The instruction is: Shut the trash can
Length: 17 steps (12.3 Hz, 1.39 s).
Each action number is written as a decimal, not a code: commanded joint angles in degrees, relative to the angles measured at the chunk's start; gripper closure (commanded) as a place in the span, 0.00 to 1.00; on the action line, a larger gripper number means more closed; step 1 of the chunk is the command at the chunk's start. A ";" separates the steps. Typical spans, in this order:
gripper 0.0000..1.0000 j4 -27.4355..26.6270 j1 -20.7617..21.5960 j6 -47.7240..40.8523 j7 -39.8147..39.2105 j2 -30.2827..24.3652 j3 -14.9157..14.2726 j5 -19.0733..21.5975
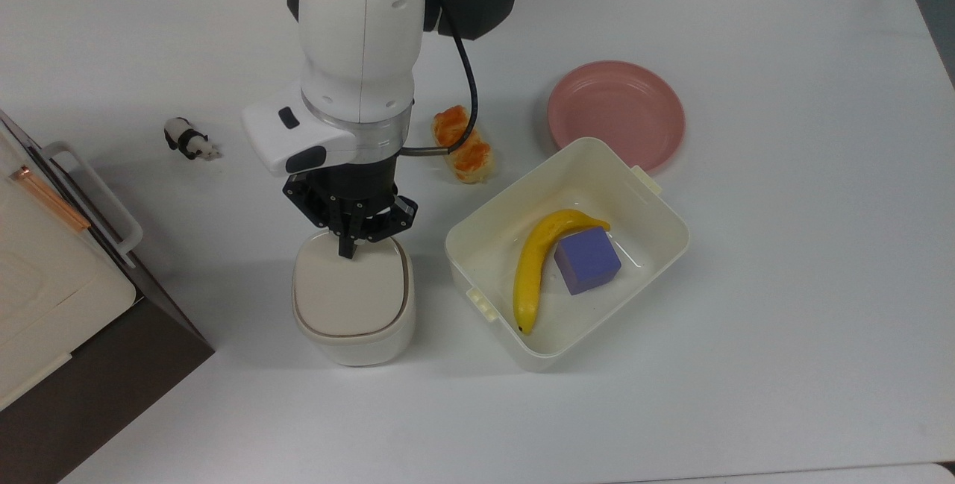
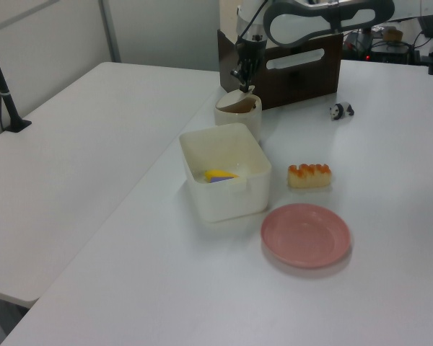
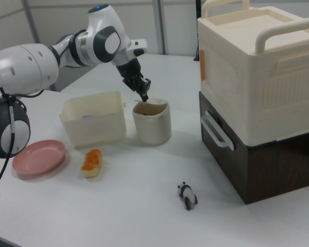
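White glossy arm (image 1: 358,29) with dark grey joint caps, a silver wrist ring, a black cable (image 1: 466,89) looping beside it, and a black claw (image 1: 347,249) with visible screws.

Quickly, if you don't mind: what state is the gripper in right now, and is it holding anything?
Gripper: fingers closed together, holding nothing; their tips sit at the far edge of the trash can lid.
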 commanded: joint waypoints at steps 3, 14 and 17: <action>1.00 -7.87 0.39 -0.58 -1.40 -3.92 -0.28 -3.33; 1.00 -11.73 0.57 1.00 -0.35 -3.05 -0.28 -7.82; 1.00 -13.15 0.66 2.50 1.15 -3.04 -0.19 -9.14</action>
